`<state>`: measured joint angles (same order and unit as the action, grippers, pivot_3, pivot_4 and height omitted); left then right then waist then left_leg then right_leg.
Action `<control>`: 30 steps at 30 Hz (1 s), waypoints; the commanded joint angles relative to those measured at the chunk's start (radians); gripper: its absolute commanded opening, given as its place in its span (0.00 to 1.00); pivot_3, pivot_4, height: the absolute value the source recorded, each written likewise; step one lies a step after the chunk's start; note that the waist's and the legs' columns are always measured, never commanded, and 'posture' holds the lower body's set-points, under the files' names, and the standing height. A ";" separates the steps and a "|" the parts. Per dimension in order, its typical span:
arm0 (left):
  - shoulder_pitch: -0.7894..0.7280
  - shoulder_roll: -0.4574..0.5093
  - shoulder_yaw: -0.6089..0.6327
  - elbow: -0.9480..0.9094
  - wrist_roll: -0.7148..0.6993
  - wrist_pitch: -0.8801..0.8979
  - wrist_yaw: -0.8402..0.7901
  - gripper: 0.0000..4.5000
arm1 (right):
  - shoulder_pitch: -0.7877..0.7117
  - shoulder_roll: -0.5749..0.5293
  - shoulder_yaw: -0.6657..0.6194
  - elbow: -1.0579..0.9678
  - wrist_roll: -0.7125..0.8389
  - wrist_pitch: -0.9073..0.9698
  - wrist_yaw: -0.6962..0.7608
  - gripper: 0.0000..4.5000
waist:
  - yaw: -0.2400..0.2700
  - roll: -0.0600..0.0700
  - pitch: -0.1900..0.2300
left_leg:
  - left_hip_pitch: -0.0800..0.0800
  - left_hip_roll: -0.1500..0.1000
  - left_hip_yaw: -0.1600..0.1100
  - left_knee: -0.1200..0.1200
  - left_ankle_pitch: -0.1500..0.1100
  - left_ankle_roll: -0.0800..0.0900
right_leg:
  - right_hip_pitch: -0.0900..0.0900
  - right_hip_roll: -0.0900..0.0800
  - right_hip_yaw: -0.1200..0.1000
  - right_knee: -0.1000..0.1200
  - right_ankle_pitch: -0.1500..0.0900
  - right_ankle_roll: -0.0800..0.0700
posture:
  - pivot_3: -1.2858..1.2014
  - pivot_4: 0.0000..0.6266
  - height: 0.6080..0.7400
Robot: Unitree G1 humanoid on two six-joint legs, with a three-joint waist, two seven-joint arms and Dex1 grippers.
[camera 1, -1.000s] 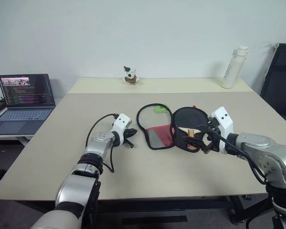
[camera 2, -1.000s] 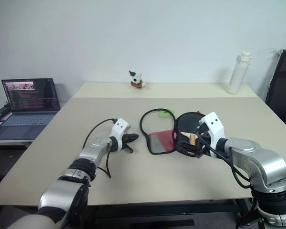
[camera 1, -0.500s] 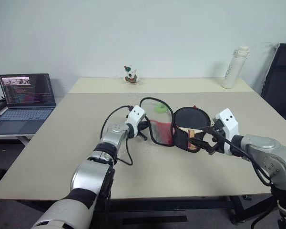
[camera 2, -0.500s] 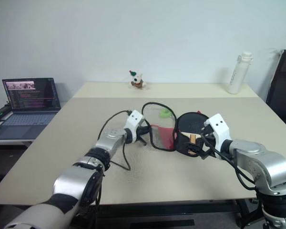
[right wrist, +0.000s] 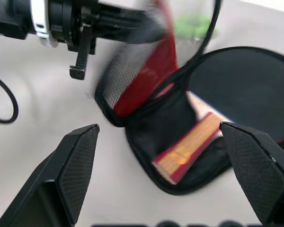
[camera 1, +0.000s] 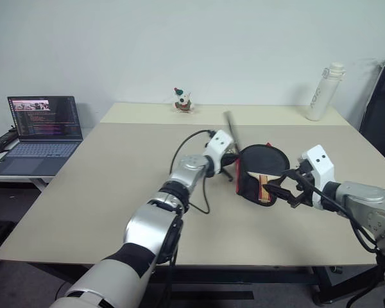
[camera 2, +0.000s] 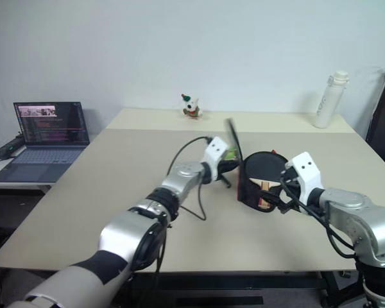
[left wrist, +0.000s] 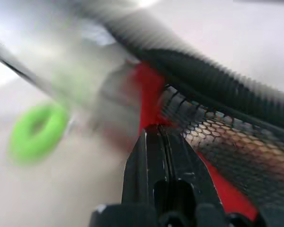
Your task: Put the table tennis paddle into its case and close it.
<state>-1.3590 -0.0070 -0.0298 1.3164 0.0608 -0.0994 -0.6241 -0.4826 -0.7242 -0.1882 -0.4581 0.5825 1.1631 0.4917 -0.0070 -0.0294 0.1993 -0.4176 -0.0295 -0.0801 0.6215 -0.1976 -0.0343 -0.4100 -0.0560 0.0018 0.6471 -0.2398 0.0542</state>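
Note:
The case (camera 1: pixel 242 185) lies open near the table's middle. The table tennis paddle (camera 1: pixel 265 158) rests in its lower half, with the black face away from me and the wooden, red-striped handle (right wrist: pixel 191 146) toward me. My left gripper (camera 1: pixel 228 156) is shut on the case's red mesh flap (left wrist: pixel 213 142) and holds it up, nearly on edge over the paddle's left side. The green tag (left wrist: pixel 37 132) lies on the table behind that grip. My right gripper (camera 1: pixel 284 191) hovers just right of the handle, open, its fingers (right wrist: pixel 80 165) spread wide and holding nothing.
An open laptop (camera 1: pixel 45 122) sits on a low side table at the left. At the table's far edge stand a small figurine (camera 1: pixel 183 101) and, to the right, a white bottle (camera 1: pixel 324 93). A black chair (camera 1: pixel 382 106) stands at the right. A black cable (camera 1: pixel 186 144) loops off my left wrist.
My left gripper has swung right and upward, carrying the flap from flat on the table to standing on edge over the paddle. My right gripper has drawn slightly right. The camera has shifted.

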 commanded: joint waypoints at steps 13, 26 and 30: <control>0.095 0.150 0.112 -0.100 -0.088 -0.070 -0.199 0.01 | -0.143 0.085 -0.029 0.253 -0.092 -0.075 -0.134 1.00 | -0.028 0.001 0.000 | 0.003 0.002 0.001 0.003 0.000 0.000 | 0.000 0.002 0.002 0.006 0.001 -0.001 | 0.52 0.24 1.00; 0.462 0.355 0.167 -0.800 -0.374 0.340 -0.448 0.01 | -0.356 0.255 0.006 0.906 -0.266 -0.361 -0.209 1.00 | -0.025 0.001 0.000 | 0.002 0.005 0.002 0.006 0.000 0.000 | -0.002 0.000 0.006 0.012 0.004 -0.006 | 0.52 0.24 1.00; 0.556 0.420 0.162 -1.056 -0.506 0.549 -0.501 0.01 | -0.386 0.280 0.007 1.044 -0.285 -0.412 -0.190 1.00 | -0.029 0.001 0.000 | 0.003 0.005 0.003 0.006 0.000 0.000 | -0.002 0.001 0.006 0.012 0.004 -0.006 | 0.52 0.24 1.00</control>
<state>-0.8032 0.3878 0.1229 0.3753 -0.3782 0.3784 -1.0968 -0.8401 -0.4438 -0.1732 0.5693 0.3017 0.7875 0.2873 -0.0356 -0.0284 0.1992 -0.4148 -0.0241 -0.0770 0.6276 -0.1975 -0.0343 -0.4124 -0.0548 0.0081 0.6598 -0.2362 0.0479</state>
